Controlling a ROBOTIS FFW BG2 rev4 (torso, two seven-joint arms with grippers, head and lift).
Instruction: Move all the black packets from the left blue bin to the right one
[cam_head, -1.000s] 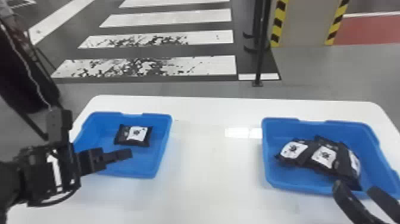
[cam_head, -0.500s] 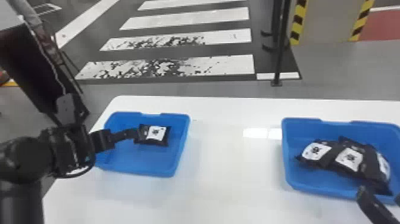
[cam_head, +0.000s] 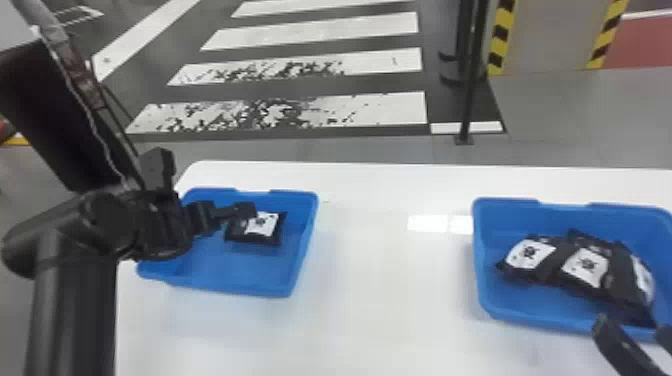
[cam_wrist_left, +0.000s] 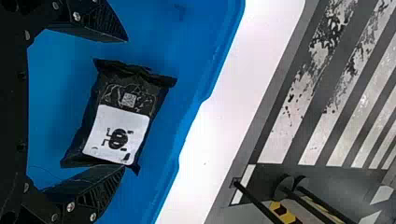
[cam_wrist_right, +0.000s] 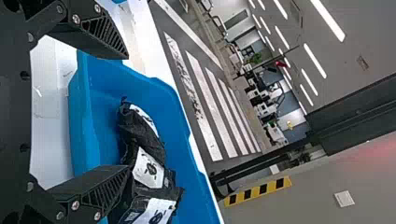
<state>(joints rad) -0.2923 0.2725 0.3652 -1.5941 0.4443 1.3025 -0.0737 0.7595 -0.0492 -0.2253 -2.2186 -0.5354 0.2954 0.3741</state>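
In the head view, my left gripper (cam_head: 244, 210) reaches over the left blue bin (cam_head: 237, 280), its tip by the single black packet (cam_head: 262, 225). The left wrist view shows the open left gripper (cam_wrist_left: 125, 103) with that packet (cam_wrist_left: 116, 135) lying between its fingers, one of them overlapping a white-labelled end. My right gripper (cam_head: 631, 327) stands open at the near edge of the right blue bin (cam_head: 525, 310), where three black packets (cam_head: 585, 267) lie bunched. In the right wrist view, the right gripper (cam_wrist_right: 127, 113) has a finger in front of the packets (cam_wrist_right: 149, 170).
Both bins stand on a white table (cam_head: 380, 300), with a wide bare stretch between them. Beyond its far edge are a striped floor and a black post (cam_head: 470, 85). A dark hanging shape (cam_head: 55, 115) is at the far left, behind the left arm.
The head view has swung left, so the bins appear farther right. My left gripper has moved over the left bin to the packet. The right gripper holds about the same place by its bin.
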